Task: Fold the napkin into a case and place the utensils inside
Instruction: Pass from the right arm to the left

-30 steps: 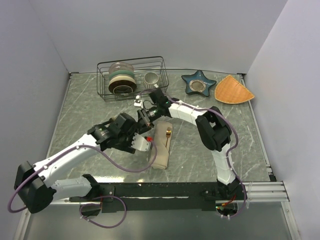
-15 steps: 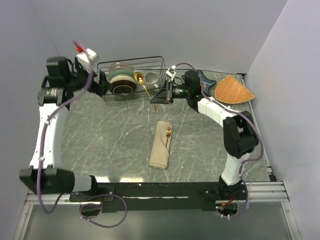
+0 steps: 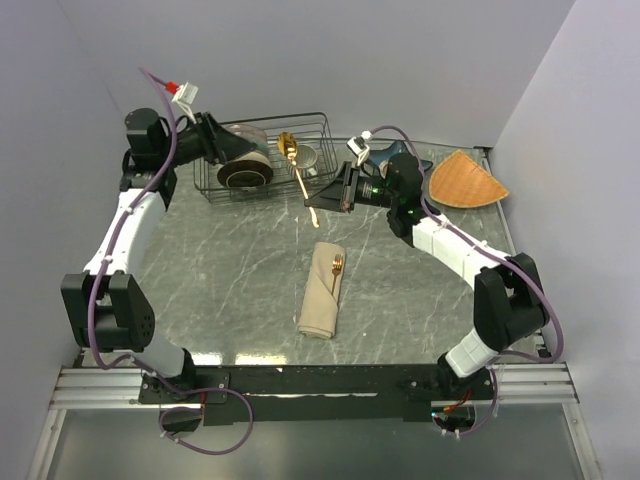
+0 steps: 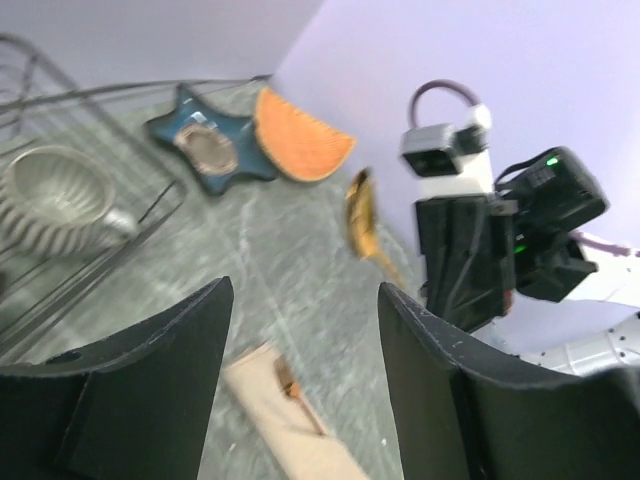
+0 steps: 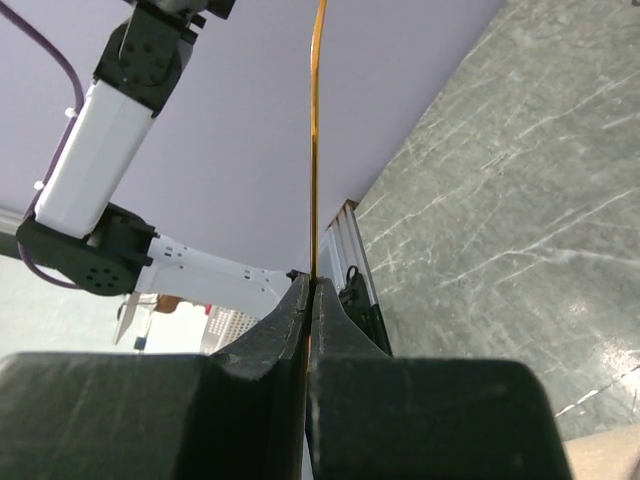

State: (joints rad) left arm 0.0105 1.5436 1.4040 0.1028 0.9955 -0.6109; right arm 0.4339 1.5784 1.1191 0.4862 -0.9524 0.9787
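Now | right fingers (image 5: 265, 335) pinching spoon (image 3: 298, 178) handle, bowl beyond tips | left fingers (image 4: 150, 370) spread apart, aloft | case (image 3: 322, 290) on counter (image 3: 200, 270), base-side of right fingers, fork (image 3: 337, 265) tucked in, well apart from left fingers

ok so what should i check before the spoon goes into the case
1. Spoon gripped firmly: ok, its handle is pinched between the shut fingers of the right tool.
2. Case lying flat on the table: ok.
3. Fork in the case: ok, its head pokes out of the pocket.
4. Left tool out of the way: ok, it is open, holds nothing, and is up by the wire basket.
5. Spoon lined up over the pocket: not ok, it is held beyond the case's far end.
6. Room beside the fork: cannot tell.
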